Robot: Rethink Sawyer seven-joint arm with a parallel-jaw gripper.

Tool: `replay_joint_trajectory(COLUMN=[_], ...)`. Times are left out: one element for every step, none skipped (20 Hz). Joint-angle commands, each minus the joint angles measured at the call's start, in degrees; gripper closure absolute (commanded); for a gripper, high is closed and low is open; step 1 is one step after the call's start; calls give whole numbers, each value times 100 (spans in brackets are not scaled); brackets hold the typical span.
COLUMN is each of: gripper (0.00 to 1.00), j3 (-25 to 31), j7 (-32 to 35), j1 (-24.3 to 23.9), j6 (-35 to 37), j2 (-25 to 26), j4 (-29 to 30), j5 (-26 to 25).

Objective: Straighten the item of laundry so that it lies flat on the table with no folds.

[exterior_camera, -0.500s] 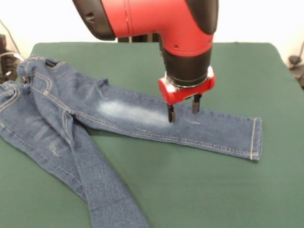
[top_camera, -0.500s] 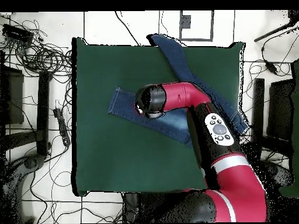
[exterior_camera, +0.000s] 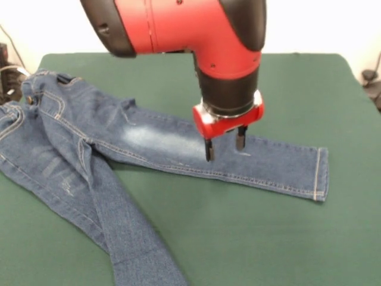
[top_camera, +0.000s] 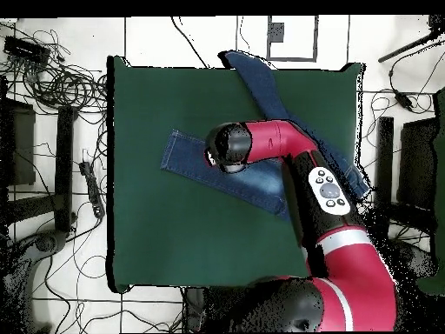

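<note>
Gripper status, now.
Gripper: open, both fingers pointing down at the jeans leg lying on the table, holding nothing.

We can read no text, label, brand, number or sign in either view. The jeans (exterior_camera: 178, 149) carry only stitching and faded marks, with no legible tag. The arm (top_camera: 330, 191) has a pale panel with round buttons, but we make out no lettering on it. The table (exterior_camera: 250, 238) top is plain.
</note>
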Motion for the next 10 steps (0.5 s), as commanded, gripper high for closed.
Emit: replay_joint_trajectory(gripper=[0,0,0,0,0,0,0,0,0,0], j3=[232,252,276,313,344,375,406,450,485,535], j7=[-1128,-1242,-1353,-1465,-1548,-1631,-1713,-1829,-1913,-2034], j1=[62,85,100,114,128,141,155,166,186,198], j6=[632,741,846,945,1044,1143,1242,1343,1494,1659], j2=[733,868,976,1082,1170,1257,1345,1414,1481,1552], j4=[-1232,-1477,-1675,-1874,-2064,-2255,-2445,-2626,-2825,-3038], j5=[-179,-199,-209,-215,-215,-216,-216,-225,-225,-235])
